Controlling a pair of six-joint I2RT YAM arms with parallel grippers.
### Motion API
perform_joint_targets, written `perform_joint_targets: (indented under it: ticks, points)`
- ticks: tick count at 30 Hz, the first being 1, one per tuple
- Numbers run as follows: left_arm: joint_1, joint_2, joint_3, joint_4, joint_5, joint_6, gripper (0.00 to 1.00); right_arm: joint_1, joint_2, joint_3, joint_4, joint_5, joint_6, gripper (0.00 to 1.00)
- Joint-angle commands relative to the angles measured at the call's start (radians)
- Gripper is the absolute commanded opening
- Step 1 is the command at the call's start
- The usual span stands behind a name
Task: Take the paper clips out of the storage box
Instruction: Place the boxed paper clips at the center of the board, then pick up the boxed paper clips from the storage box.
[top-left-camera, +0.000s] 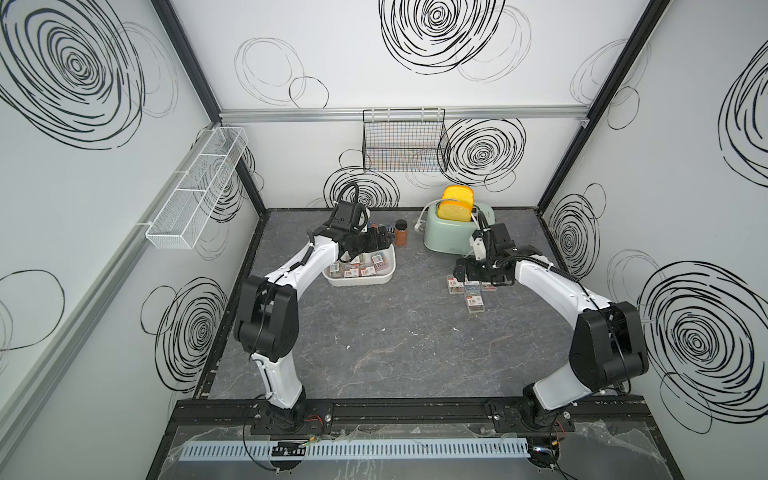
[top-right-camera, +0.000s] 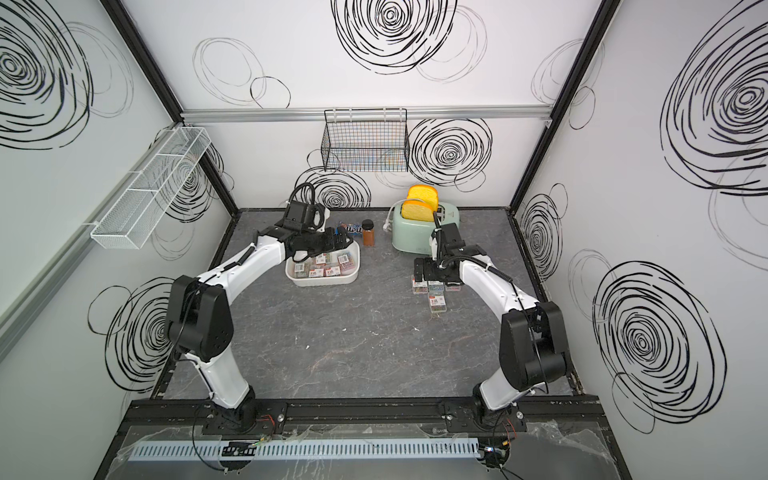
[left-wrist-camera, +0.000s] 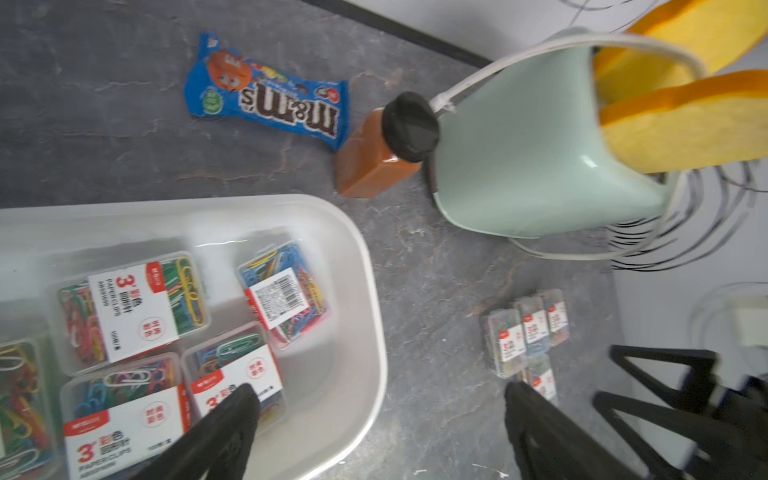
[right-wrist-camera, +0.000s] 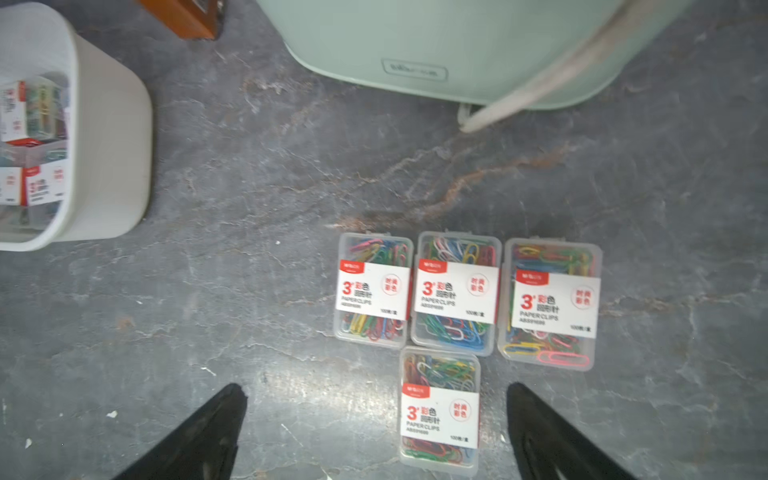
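Left gripper (left-wrist-camera: 380, 392) spread wide, empty, over the storage box (left-wrist-camera: 365, 266) rim near the desk's (left-wrist-camera: 83, 124) far edge, paper clips (left-wrist-camera: 133, 309) inside; right gripper (right-wrist-camera: 376, 390) likewise gaping, empty, above four cases (right-wrist-camera: 455, 293) by the toaster (right-wrist-camera: 415, 41): I'd shift left inward and straddle one case's narrow sides.

Bright, even light; soft shadows; wide-angle bowing in both top views; slight blur in wrist views.

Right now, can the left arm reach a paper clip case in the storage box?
Probably yes. The left tool hangs open over the lidless storage box; nothing covers the paper clip case under one finger. The other finger sits outside the box wall, so it must shift inward.
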Motion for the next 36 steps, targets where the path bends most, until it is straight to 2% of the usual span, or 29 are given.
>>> perform_joint_targets:
  ticks: [1,5,10,17,28,36]
  points:
    - [0.012,0.066,0.050,-0.081,-0.132,0.061,0.93,0.034,0.007,0.038,-0.049,-0.025,-0.001,0.99]
    - [0.017,0.132,0.103,-0.105,-0.198,0.066,0.90,0.055,0.020,0.053,-0.034,-0.043,-0.001,0.99]
    - [0.028,0.183,0.143,-0.115,-0.272,0.059,0.90,0.060,0.024,0.048,-0.023,-0.056,-0.009,0.99]
    - [0.064,0.247,0.176,-0.119,-0.315,0.059,0.93,0.058,0.036,0.045,-0.012,-0.072,-0.015,0.99]
    - [0.073,0.333,0.226,-0.099,-0.365,0.068,0.97,0.057,0.083,0.079,-0.012,-0.088,-0.030,0.99]
    - [0.070,0.371,0.228,-0.106,-0.356,0.072,0.95,0.054,0.109,0.099,-0.014,-0.096,-0.039,0.99]
